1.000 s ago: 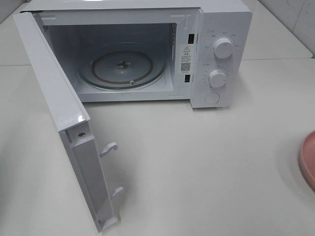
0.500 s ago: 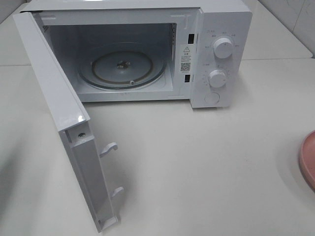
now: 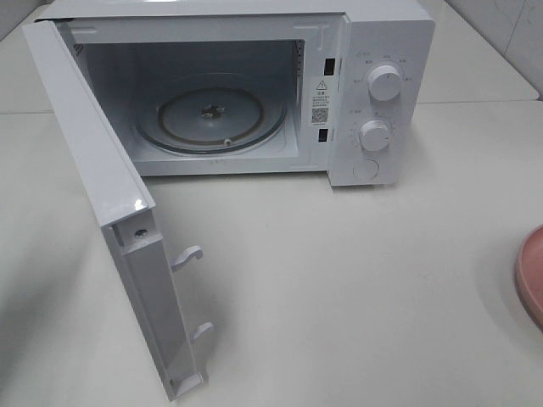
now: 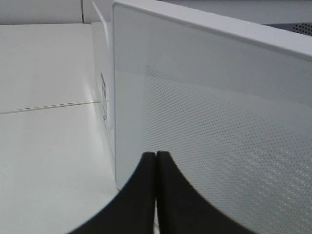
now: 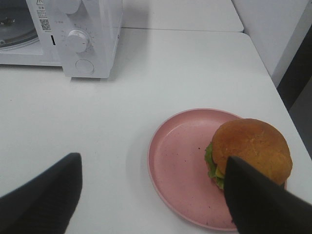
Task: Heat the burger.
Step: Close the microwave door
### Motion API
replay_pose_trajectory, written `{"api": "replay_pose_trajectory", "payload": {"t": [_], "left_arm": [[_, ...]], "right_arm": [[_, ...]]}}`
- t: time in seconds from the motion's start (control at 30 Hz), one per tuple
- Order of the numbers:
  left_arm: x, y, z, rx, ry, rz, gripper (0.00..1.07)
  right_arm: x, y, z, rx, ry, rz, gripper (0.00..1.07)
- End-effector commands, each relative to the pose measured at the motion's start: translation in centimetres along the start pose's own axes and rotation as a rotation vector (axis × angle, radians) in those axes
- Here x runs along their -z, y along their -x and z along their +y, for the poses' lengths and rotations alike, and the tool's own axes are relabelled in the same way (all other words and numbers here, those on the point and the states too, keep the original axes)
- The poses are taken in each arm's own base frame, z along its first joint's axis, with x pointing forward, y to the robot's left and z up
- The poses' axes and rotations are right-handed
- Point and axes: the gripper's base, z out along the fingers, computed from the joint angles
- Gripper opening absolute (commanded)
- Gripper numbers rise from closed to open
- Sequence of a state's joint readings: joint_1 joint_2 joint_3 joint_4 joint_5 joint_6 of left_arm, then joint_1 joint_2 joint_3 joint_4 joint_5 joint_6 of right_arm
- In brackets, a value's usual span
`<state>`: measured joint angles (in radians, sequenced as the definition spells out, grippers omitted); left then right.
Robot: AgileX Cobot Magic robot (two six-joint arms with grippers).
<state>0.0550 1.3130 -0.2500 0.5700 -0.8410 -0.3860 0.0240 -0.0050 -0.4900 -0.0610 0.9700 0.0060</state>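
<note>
With jaws spread wide, the right gripper (image 5: 151, 195) is best being centred over the burger (image 5: 249, 151) before being closed gently, while the left gripper (image 4: 156, 161) is being kept pressed together beside the microwave door (image 4: 219, 112).

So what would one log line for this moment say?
microwave door: open | turntable: bare | burger: on pink plate, outside microwave | left gripper: shut by door | right gripper: open above plate

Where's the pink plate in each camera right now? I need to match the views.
Exterior high: only the plate's rim shows, cut off at the right edge, on the table.
Left wrist: not in it; the microwave door fills the middle and right.
Right wrist: whole plate, burger on it.
Shared landmark: the microwave's knobs.
</note>
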Motion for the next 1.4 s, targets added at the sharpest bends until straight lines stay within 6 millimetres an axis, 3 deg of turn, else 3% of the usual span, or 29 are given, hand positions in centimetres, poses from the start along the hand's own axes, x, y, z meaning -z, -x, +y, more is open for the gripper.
{"api": "replay_pose_trajectory", "payload": {"t": [0.03,0.27,0.87,1.4], "left_arm": [[-0.8,0.3,-0.5,0.003,-0.051,-0.014,0.00],[-3.5,0.0,-2.3,0.008,-0.087,0.011,0.00],[-7.4,-0.9,-6.6,0.012,-0.125,0.033,0.00],[-13.4,-0.3,-11.5,0.080,-0.115,0.009,0.00]], "right_arm": [[0.4,-0.1,0.0,-0.002,-0.004,-0.035,0.76],[0.4,-0.1,0.0,-0.002,-0.004,-0.035,0.76],[0.4,-0.1,0.0,-0.002,-0.004,-0.035,0.76],[0.4,-0.1,0.0,-0.002,-0.004,-0.035,0.76]]}}
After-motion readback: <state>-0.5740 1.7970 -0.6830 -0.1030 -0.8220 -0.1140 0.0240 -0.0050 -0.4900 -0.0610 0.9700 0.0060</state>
